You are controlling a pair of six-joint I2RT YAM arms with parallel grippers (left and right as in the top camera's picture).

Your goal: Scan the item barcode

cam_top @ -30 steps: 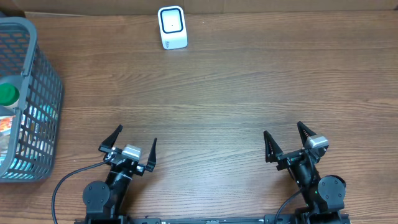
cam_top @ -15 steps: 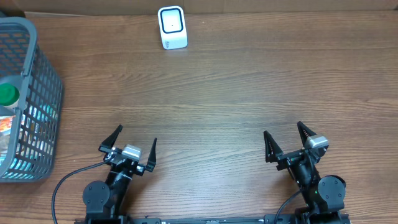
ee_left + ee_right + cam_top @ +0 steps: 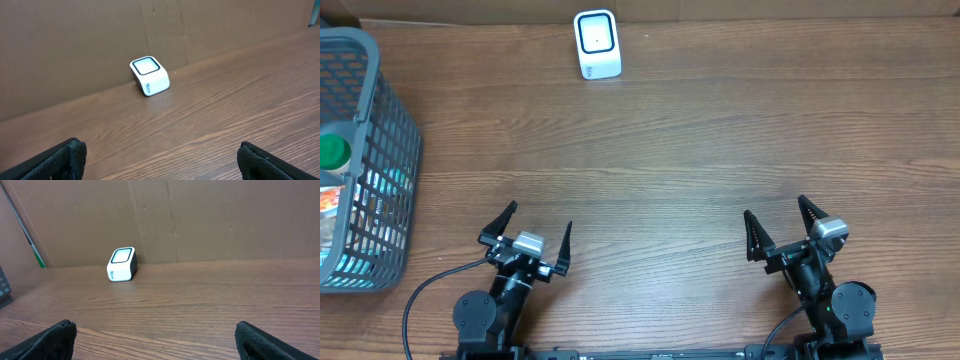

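Standing white scanner (image 3: 597, 45), dark-rimmed window

— Can you make out what's in the basket (image 3: 395, 170)?
— Hardly. The left edge cuts it off and the mesh hides most of it. A green cap (image 3: 332, 151) shows, half cropped.
— The lettering on the scanner (image 3: 149, 76)?
— Too small to read.

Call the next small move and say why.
Probably swing the left gripper toward the grey basket. Both it and the right gripper stand open and empty at the near edge, the items to scan sit in that basket on the left, and nothing is in front of the scanner yet.
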